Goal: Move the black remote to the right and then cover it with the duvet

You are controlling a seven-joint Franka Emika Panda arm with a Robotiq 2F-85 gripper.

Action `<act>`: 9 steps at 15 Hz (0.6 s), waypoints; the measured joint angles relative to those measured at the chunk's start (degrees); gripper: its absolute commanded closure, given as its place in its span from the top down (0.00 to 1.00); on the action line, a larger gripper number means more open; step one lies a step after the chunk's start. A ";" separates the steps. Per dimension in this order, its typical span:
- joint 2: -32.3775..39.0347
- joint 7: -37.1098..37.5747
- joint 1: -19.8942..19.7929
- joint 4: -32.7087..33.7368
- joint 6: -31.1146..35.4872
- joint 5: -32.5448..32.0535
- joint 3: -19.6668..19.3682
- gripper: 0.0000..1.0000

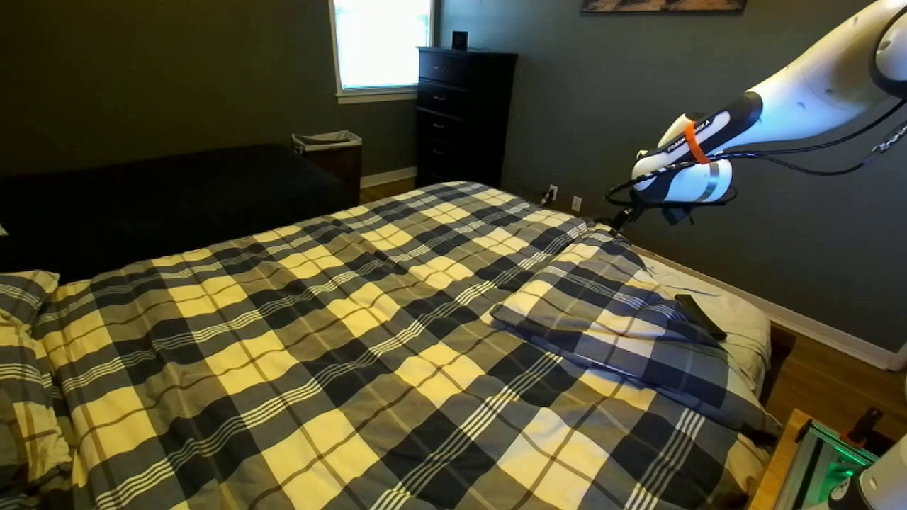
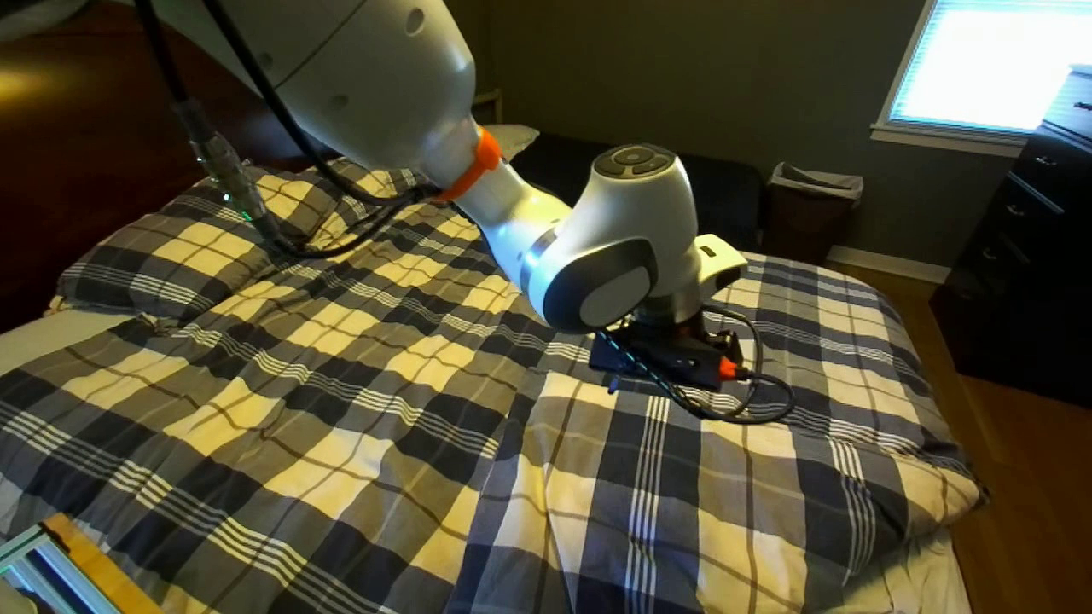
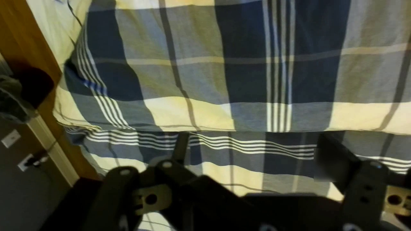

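The black remote (image 1: pixel 700 316) lies flat on the white sheet at the bed's edge, close to the duvet's border, in an exterior view. It does not show in the wrist view. The plaid duvet (image 1: pixel 382 297) spreads across the bed, with a folded-over flap (image 1: pixel 602 304) near that edge; the duvet also shows in an exterior view (image 2: pixel 324 409). My gripper (image 1: pixel 622 218) is above the duvet near the flap. In the wrist view my gripper (image 3: pixel 257 146) has its fingers wide apart with nothing between them, and the flap's edge runs just beyond the fingertips.
A bare strip of white sheet (image 1: pixel 744 322) borders the duvet. Plaid pillows (image 2: pixel 183 234) lie at the headboard. A black dresser (image 1: pixel 464 117), a lined hamper (image 1: pixel 329 152) and a dark low bed (image 1: pixel 163 205) stand beyond. The robot's mount (image 1: pixel 815 453) is beside the bed.
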 measured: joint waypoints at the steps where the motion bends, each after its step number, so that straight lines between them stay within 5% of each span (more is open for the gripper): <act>1: -0.80 -1.41 0.88 -1.26 0.00 -0.01 0.38 1.00; 9: -3.10 -3.85 2.62 -4.24 0.00 0.02 0.99 1.00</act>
